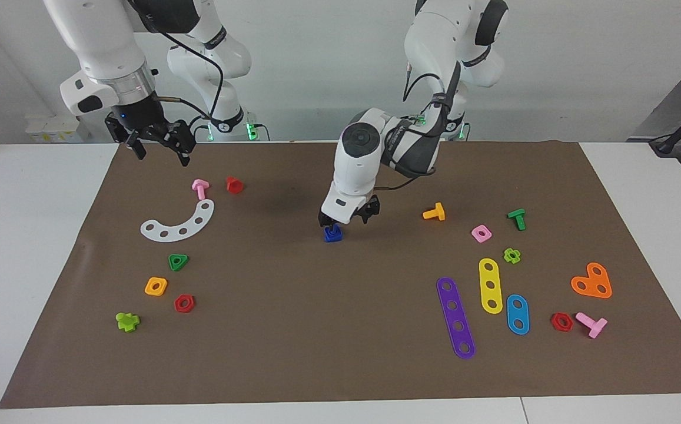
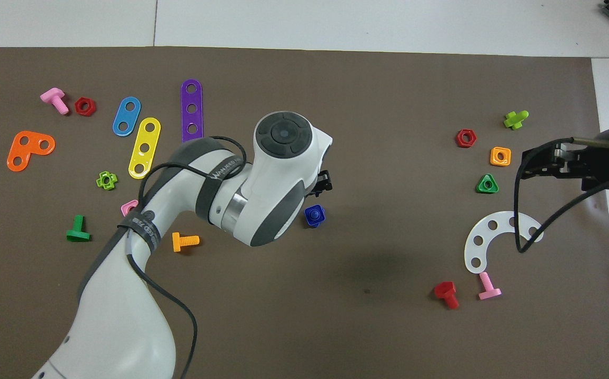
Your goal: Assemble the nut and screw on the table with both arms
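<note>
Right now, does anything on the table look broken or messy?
Nothing looks broken or spilled. The blue nut and screw sit joined on the mat, and the other toy pieces lie flat, scattered toward both ends.

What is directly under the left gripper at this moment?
Under the open left gripper the dark blue nut lies on the brown mat, released, with the blue screw in its hole. The screw's shaft cannot be seen.

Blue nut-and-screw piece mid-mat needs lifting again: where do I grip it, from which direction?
Judging by its pose, come straight down and pinch the square nut's flat opposite edges. It lies flat on the mat with bare mat all round, and the open left gripper hangs just above it.
</note>
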Available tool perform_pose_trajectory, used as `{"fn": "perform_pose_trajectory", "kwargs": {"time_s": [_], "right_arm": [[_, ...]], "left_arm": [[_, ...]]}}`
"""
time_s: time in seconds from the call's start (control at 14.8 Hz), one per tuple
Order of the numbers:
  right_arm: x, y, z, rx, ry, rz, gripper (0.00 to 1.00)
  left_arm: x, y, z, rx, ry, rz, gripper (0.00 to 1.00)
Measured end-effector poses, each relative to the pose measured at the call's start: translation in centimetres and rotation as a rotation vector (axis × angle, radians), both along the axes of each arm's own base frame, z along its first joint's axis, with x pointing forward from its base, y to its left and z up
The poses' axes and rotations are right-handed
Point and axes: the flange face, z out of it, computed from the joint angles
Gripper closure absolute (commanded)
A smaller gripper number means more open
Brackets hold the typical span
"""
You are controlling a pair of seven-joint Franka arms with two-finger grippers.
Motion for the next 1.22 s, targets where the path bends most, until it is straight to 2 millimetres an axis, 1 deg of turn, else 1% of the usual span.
{"fn": "perform_pose_trajectory", "kwargs": {"time_s": [0.14,0.2,0.41,0.54,0.61,0.74,0.88,0.95,1.02,1.08,1.22], "right_arm": [[0.0,0.0,0.0,0.0,0.0,0.0,0.0],[0.0,0.0,0.0,0.0,0.0,0.0,0.0],[0.0,0.0,0.0,0.0,0.0,0.0,0.0],[0.0,0.0,0.0,0.0,0.0,0.0,0.0],[0.0,0.0,0.0,0.0,0.0,0.0,0.0],[0.0,0.0,0.0,0.0,0.0,0.0,0.0],[0.0,0.0,0.0,0.0,0.0,0.0,0.0],[0.0,0.0,0.0,0.0,0.0,0.0,0.0],[0.0,0.0,0.0,0.0,0.0,0.0,0.0],[0.0,0.0,0.0,0.0,0.0,0.0,0.0],[0.0,0.0,0.0,0.0,0.0,0.0,0.0]], "left_arm": [[2.4,3.8,3.8,0.007,0.011,0.019,0.03],[3.2,6.0,5.4,0.01,0.024,0.005,0.03],[4.4,13.1,10.1,0.004,0.037,-0.091,0.03],[4.9,19.0,13.1,0.007,0.047,-0.185,0.04],[5.1,22.1,14.0,0.005,0.056,-0.225,0.04],[5.2,27.8,15.2,-0.002,0.067,-0.294,0.04],[4.6,33.1,16.0,-0.015,0.061,-0.319,0.02],[4.0,35.1,16.7,-0.019,0.051,-0.314,0.0],[3.2,36.4,17.6,-0.02,0.037,-0.306,0.0],[2.4,36.9,18.6,-0.015,0.021,-0.299,0.0],[1.2,37.2,20.8,0.028,-0.015,-0.305,0.0]]}}
